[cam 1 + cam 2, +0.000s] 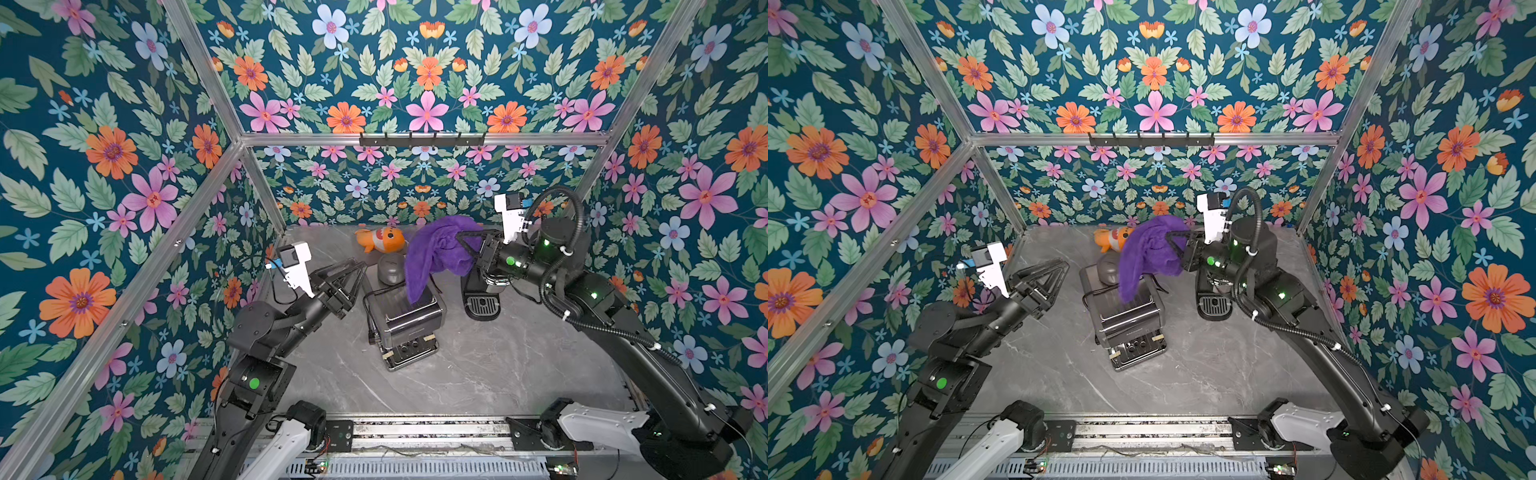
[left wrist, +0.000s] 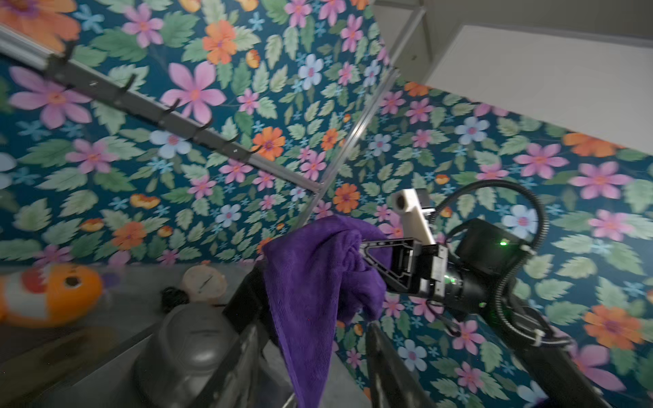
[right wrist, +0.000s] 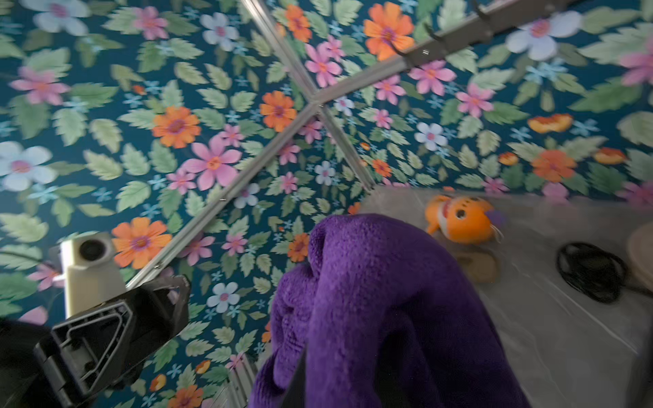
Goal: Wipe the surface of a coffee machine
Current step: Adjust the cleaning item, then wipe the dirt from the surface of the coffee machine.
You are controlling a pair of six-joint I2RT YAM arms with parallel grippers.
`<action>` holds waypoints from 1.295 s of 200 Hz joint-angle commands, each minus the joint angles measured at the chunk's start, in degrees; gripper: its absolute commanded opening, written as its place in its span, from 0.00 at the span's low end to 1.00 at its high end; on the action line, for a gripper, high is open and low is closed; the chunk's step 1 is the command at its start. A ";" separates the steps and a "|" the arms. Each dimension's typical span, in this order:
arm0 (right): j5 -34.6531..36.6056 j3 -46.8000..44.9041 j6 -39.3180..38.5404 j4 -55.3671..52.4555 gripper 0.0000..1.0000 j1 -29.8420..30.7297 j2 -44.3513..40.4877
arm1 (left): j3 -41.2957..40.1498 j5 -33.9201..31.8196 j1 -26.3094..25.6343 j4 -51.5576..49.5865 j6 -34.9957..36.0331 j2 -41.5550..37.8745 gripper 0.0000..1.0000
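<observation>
Left gripper (image 1: 360, 266): released, fingers (image 2: 240, 360) spread apart and holding nothing, raised over the left part of the grey marbled counter (image 1: 478, 365), pointing right toward the purple cloth (image 1: 436, 249) but clear of it. Far centre of the counter: an orange clownfish toy (image 1: 380, 240) lying on its side near the far wall. Just nearer than it is a grey domed object (image 1: 390, 268), at the far edge of the coffee machine (image 1: 403, 324). The coffee machine is a boxy black and silver unit standing at mid-counter, with its control panel toward the near side and a black cable looped along its left flank. The purple cloth hangs above the machine's far right corner, with its loose tail draped down over the top panel; whether it touches cannot be told. Right gripper (image 1: 459, 240): clenched on the bunched upper part of the cloth, held level and pointing left. Below the right wrist a smaller black coffee maker (image 1: 482, 303) stands on the counter, just right of the main machine.
</observation>
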 commanded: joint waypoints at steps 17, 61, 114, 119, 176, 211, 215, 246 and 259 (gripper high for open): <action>-3.50 7.41 -1.42 -12.06 0.00 -3.23 7.91 | -1.24 -17.98 0.00 -18.76 1.23 4.35 0.50; -7.95 12.96 -4.54 -16.14 0.00 -3.25 17.65 | -2.99 -15.84 0.35 -20.65 -1.19 9.67 0.51; -15.09 6.42 -2.02 -10.76 0.00 -3.21 22.59 | -6.74 -10.48 2.42 -17.83 -3.33 11.51 0.51; -15.63 5.78 -1.66 -10.50 0.00 -3.26 22.99 | -6.93 -9.96 2.80 -17.61 -3.32 11.68 0.51; -15.10 -1.12 -0.77 -8.74 0.00 -3.22 24.35 | -9.21 -6.39 5.78 -16.81 -3.28 12.01 0.52; -14.50 -1.90 -0.99 -9.29 0.00 -2.95 25.36 | -10.68 -6.23 6.51 -16.34 -3.56 11.62 0.52; -14.20 -1.89 -1.18 -9.52 0.00 -2.94 25.84 | -10.88 -6.21 6.58 -16.22 -3.58 11.55 0.52; -12.18 -2.01 -1.50 -11.08 0.00 -2.77 27.94 | -11.09 -6.06 6.73 -16.20 -3.81 11.07 0.52; -11.85 -2.16 -1.19 -11.28 0.00 -2.64 27.23 | -10.92 -6.13 6.77 -16.60 -3.58 10.83 0.52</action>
